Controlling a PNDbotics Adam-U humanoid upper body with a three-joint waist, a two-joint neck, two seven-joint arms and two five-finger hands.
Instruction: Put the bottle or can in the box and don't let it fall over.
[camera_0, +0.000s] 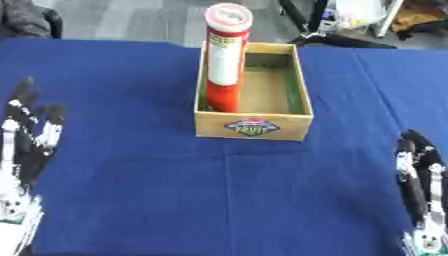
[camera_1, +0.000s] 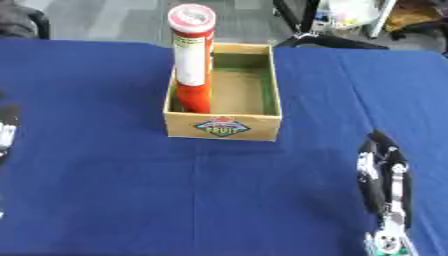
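A tall red and white can with a pale lid stands upright inside the open wooden box, against the box's left wall near its front. The box sits at the middle of the blue table and bears a coloured label on its front face. My left hand is open above the table at the lower left, fingers pointing up, well apart from the box. My right hand is open above the table at the lower right, fingers straight, also far from the box. Neither hand touches anything.
A blue cloth covers the whole table. Beyond the far edge are a grey floor, black chair legs and some clutter at the top right.
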